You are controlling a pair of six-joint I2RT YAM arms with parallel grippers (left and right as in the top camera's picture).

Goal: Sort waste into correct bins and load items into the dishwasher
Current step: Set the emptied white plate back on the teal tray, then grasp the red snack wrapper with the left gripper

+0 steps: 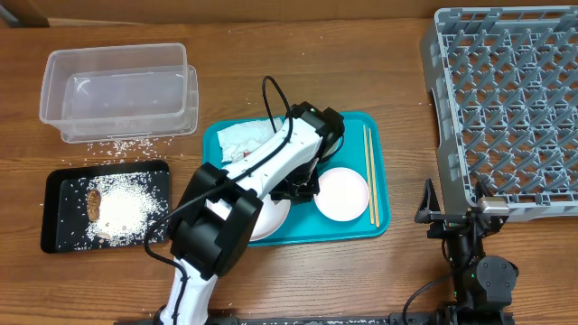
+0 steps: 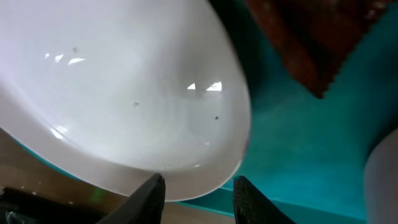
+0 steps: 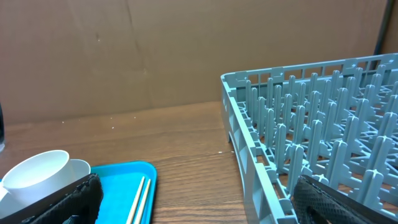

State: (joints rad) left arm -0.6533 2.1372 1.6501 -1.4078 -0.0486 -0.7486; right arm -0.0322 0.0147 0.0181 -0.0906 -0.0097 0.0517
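Observation:
My left gripper [image 2: 199,196] hangs low over the teal tray [image 1: 379,144], its fingers apart. The rim of the large white plate [image 2: 124,93] lies at the left fingertip [image 2: 152,190]; nothing is clamped. The red wrapper [image 2: 311,43] lies just beyond the plate. From overhead, the arm hides most of the plate [image 1: 274,219]. Also on the tray are the napkin [image 1: 242,140], the small white dish [image 1: 341,194] and the chopsticks [image 1: 368,171]. My right gripper [image 1: 449,215] stands wide open and empty by the dish rack's [image 1: 510,108] near left corner.
The clear tub [image 1: 117,90] stands at the back left, with loose rice grains [image 1: 117,149] in front of it. The black tray [image 1: 63,212] holds a rice heap and a brown lump [image 1: 93,203]. In the right wrist view, the rack wall [image 3: 249,155] is close on the right.

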